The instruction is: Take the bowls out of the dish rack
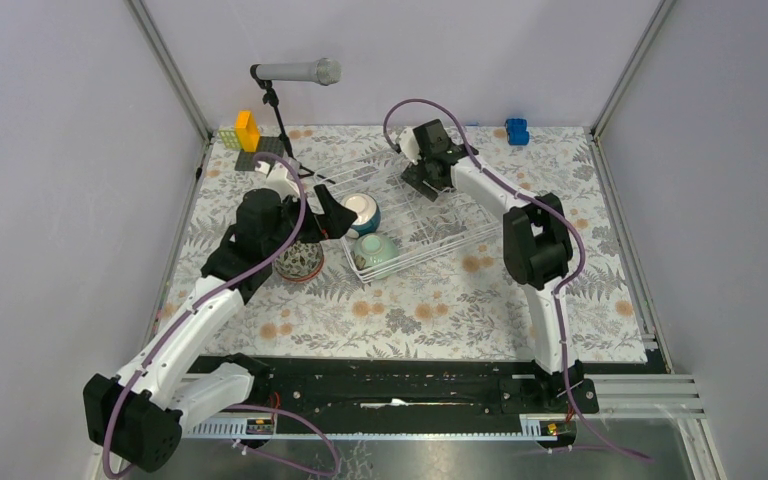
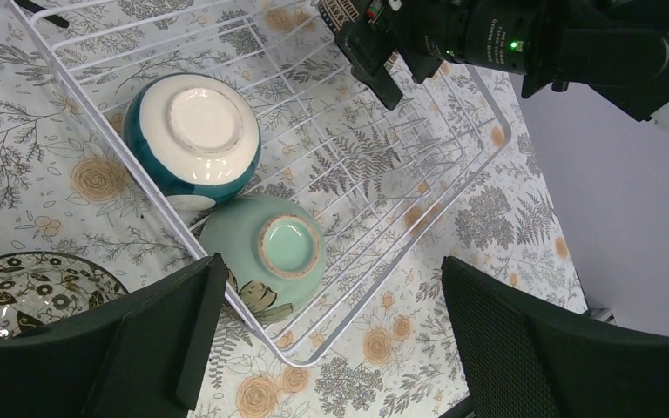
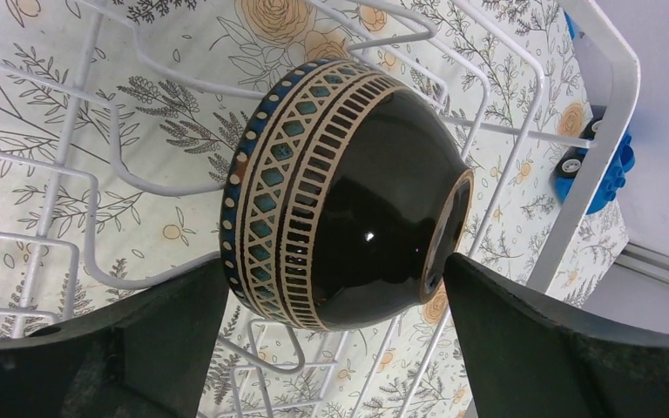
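Note:
The white wire dish rack [image 1: 460,225] lies mid-table. A teal bowl [image 2: 190,135] and a pale green bowl [image 2: 270,252] lie upside down in its near left corner; they also show in the top view as the teal bowl [image 1: 362,212] and the green bowl [image 1: 376,250]. A dark green and white floral bowl [image 1: 299,262] stands upright on the table left of the rack. My left gripper [image 2: 327,340] is open and empty above the rack's corner. My right gripper [image 3: 335,305] is open, its fingers on either side of a dark brown bowl [image 3: 357,200] lying on its side in the rack's far end.
A microphone on a black stand [image 1: 295,72] is at the back left, with yellow and orange blocks [image 1: 243,130] beside it. A blue toy [image 1: 517,130] is at the back right. Grey walls close in both sides.

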Robot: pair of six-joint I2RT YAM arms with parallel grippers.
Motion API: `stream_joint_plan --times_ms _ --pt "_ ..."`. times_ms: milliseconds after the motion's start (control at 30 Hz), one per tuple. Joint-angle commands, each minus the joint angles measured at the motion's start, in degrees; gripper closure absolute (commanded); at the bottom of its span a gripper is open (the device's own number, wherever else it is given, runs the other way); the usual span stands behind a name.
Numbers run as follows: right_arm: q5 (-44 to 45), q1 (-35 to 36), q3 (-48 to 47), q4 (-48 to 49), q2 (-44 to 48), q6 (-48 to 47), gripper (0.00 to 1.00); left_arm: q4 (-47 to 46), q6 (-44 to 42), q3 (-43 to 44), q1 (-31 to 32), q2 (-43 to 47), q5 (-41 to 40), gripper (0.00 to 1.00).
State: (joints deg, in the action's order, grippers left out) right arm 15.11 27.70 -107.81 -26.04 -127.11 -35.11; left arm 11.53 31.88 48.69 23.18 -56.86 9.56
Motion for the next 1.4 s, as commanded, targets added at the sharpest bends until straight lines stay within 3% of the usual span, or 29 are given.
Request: stream_joint_plan --times_ms 0,200,733,900,1233,1300,1367 --pt "-0.3 0.5 -3.4 2.1 -0.9 -0.2 0.01 -2.4 -0.9 2.9 -0.1 -0.2 -0.8 0.01" --pt "0.0 0.5 -2.0 1.8 1.9 0.2 0.22 -2.5 -0.8 2.9 0.0 -0.5 -0.7 0.01" --pt "6.2 1.0 10.8 13.4 18.1 1.9 0.44 -3.4 -0.1 2.5 -0.1 -0.8 -0.1 0.01" --pt "4.1 1.2 14.4 13.8 22.8 5.3 0.5 -5.3 0.1 2.3 -0.1 -2.5 1.7 0.01" --pt "-3.8 1.2 22.5 16.5 29.8 15.6 0.74 -8.2 2.8 2.1 -0.1 -5.6 4.6 0.02" --pt "-5.0 1.2 21.5 14.7 29.6 18.3 0.76 -9.2 3.9 1.7 -0.1 -5.6 5.5 0.02" --pt "-4.2 1.2 20.5 13.5 29.5 20.5 0.69 -10.2 4.7 1.2 -0.1 -5.5 6.5 0.02"
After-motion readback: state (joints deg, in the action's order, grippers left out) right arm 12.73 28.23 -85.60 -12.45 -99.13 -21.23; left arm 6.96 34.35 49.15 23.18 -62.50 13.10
